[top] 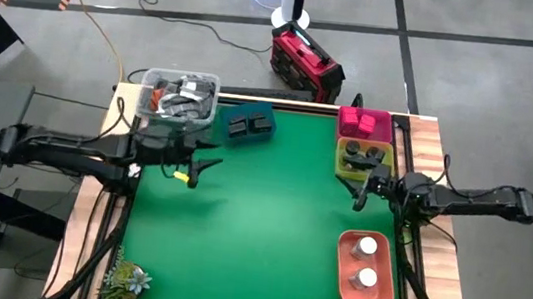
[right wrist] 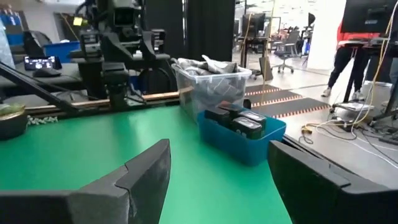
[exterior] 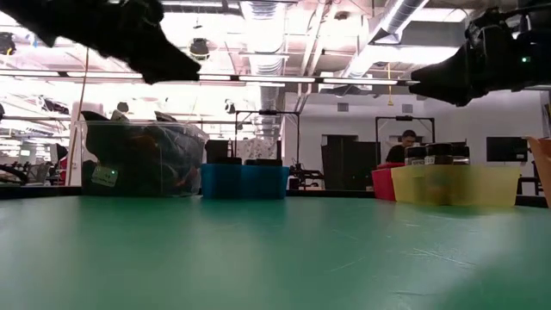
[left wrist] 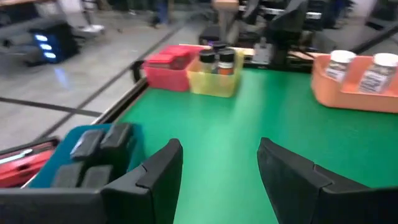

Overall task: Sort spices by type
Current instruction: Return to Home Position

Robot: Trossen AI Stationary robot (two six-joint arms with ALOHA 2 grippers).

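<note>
The spices sit in trays. Dark grey tins (top: 250,125) fill a teal tray (right wrist: 249,149) at the far left. Magenta boxes (top: 363,121) lie in a pink tray (left wrist: 168,76), and dark-lidded jars (left wrist: 216,61) stand in a yellow tray (top: 343,156) at the far right. Two white-capped jars (top: 366,262) stand in a salmon tray (top: 344,279) at the near right. My left gripper (left wrist: 219,146) hovers open over the table's left side, near the teal tray. My right gripper (right wrist: 219,149) hovers open by the yellow tray, above the mat. Both are empty.
A clear tub of grey clutter (top: 180,97) stands at the far left corner beside the teal tray. A small plant-like thing (top: 126,276) lies at the near left corner. The middle of the green mat (top: 257,229) is bare. People show in the room behind.
</note>
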